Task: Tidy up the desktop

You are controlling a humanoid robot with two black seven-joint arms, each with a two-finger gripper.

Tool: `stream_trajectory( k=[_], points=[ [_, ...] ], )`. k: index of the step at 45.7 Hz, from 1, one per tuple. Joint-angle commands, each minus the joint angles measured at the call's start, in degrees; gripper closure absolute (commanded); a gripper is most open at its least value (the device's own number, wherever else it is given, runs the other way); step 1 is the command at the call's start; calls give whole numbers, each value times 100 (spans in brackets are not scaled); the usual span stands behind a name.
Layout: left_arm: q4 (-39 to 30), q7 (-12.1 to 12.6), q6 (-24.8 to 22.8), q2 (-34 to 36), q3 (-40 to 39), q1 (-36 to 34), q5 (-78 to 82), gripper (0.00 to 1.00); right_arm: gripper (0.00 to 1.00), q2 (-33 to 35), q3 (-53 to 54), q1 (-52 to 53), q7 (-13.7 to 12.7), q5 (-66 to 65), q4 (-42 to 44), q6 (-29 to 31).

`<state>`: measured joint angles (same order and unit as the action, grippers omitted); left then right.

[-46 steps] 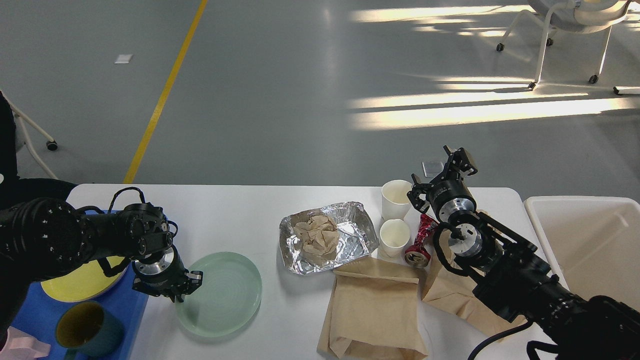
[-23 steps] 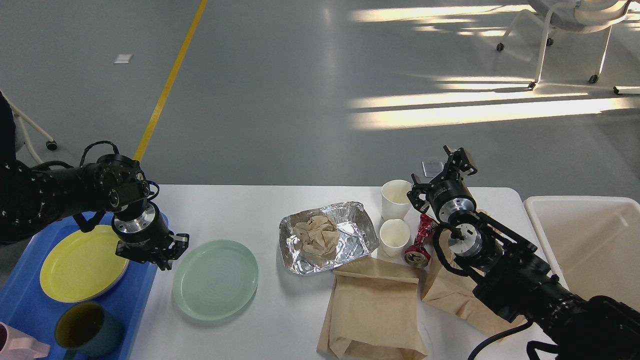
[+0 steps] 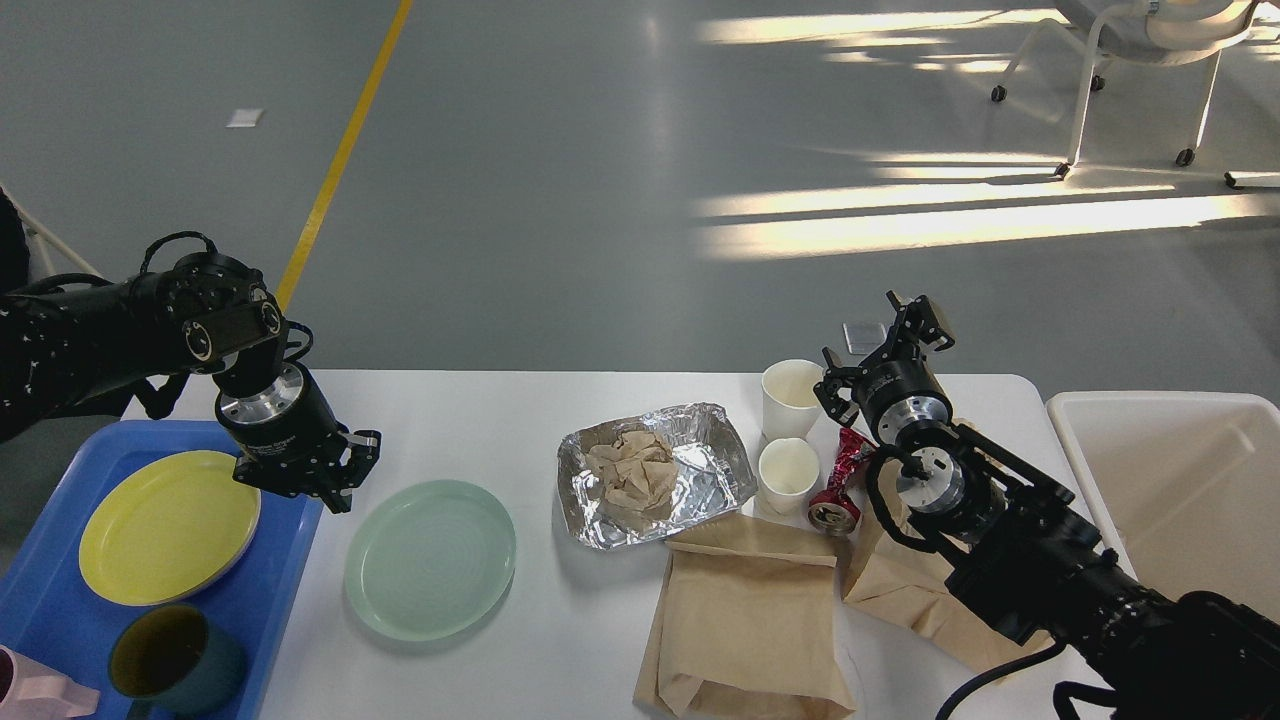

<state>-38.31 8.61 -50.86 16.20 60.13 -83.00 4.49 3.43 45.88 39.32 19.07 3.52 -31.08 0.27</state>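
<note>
Where the blue tray [image 3: 60, 640] occupies the left end of the table [image 3: 480, 420], it carries a yellow plate [image 3: 165, 525] and a dark mug [image 3: 170, 662]. The left gripper [image 3: 330, 490] hangs above the tray's right edge, pointing down, released and grasping nothing. A pale green plate [image 3: 430, 558] lies flat on the table just beside the tray. At centre, a foil container [image 3: 690, 475] holds crumpled brown paper [image 3: 630, 470]. Two white paper cups [image 3: 790, 398] stand to its right, beside a crushed red can [image 3: 845, 480]. Two brown paper bags [image 3: 745, 620] lie flat at the near edge. The right gripper [image 3: 915, 318] is raised beyond the far edge, fingers spread, empty. A cream bin [image 3: 1165, 480] stands off the right end.
</note>
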Motion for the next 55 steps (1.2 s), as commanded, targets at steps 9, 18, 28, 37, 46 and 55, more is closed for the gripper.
stream_trajectory(
  k=[9, 18, 28, 37, 46, 55],
  points=[
    [-1, -9, 717, -12, 7, 214, 0, 26, 0, 0, 0, 5, 0, 0, -3, 0],
    [-115, -9, 621, 32, 86, 108, 9, 5, 0, 0, 0, -4, 0, 0, -3, 0],
    [-695, -44, 472, 50, 736, -585, 9, 4, 0, 0, 0, -4, 0, 0, -3, 0],
    [-986, -53, -195, 59, 1062, -1192, 9, 4, 0, 0, 0, -4, 0, 0, -3, 0],
    [-977, -53, -414, 41, 1141, -1386, 9, 4, 0, 0, 0, 5, 0, 0, -3, 0],
    [-951, -9, -414, -47, 1080, -1044, 17, 4, 0, 0, 0, 5, 0, 0, -3, 0]
  ],
)
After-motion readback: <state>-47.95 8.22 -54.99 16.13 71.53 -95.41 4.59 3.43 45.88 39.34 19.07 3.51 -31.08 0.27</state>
